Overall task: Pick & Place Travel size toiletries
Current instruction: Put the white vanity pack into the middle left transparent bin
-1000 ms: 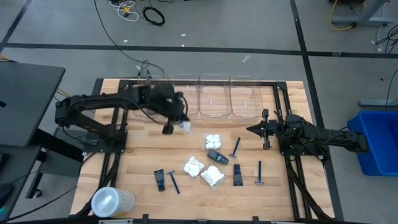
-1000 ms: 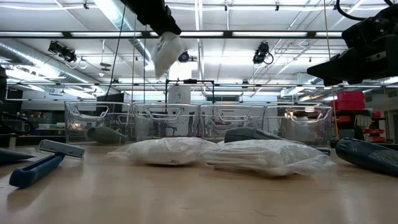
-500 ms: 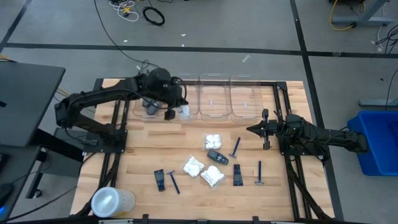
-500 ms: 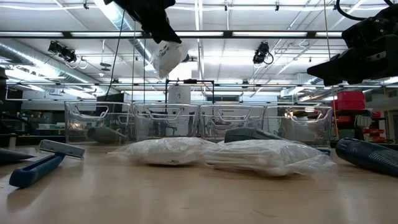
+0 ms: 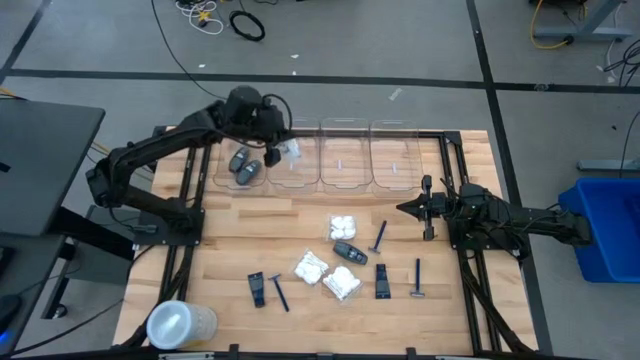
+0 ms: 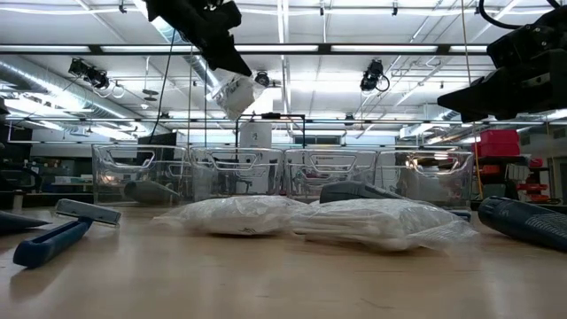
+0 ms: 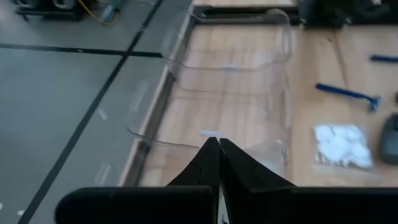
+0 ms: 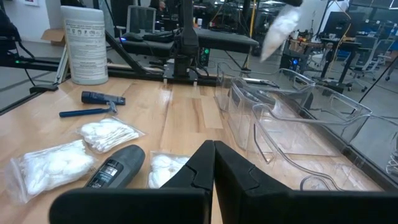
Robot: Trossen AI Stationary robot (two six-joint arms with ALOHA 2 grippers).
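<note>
Pinching a white crinkly packet (image 5: pixel 292 151) between closed fingers, the left gripper (image 5: pixel 277 153) hangs in the air above the row of clear plastic bins (image 5: pixel 343 160) at the far edge of the table (image 5: pixel 310 225). In the high view the packet sits over the second bin from the left; in the low view it dangles from the gripper (image 6: pixel 232 73) well above the bin rims, touching nothing below it. Two dark grey oval cases (image 5: pixel 240 165) already lie in the leftmost bin, just beside the held packet.

Farther out, the remaining toiletries are spread on the wooden top in front of the bins. Three more white packets (image 5: pixel 343 226) lie near the middle, one nearer the bins and two closer to the front edge. Another dark grey case (image 5: pixel 349 251) rests between them. Thin blue razors (image 5: pixel 379 236) lie on either side of this cluster, and small black tubes (image 5: pixel 382 281) rest near the front, one to the left and one to the right.

At the front left corner stands a large translucent round container (image 5: pixel 179 324), well apart from everything else.

The right gripper (image 5: pixel 407 208) waits over the right side of the table with its fingers closed on nothing, pointing toward the middle.
</note>
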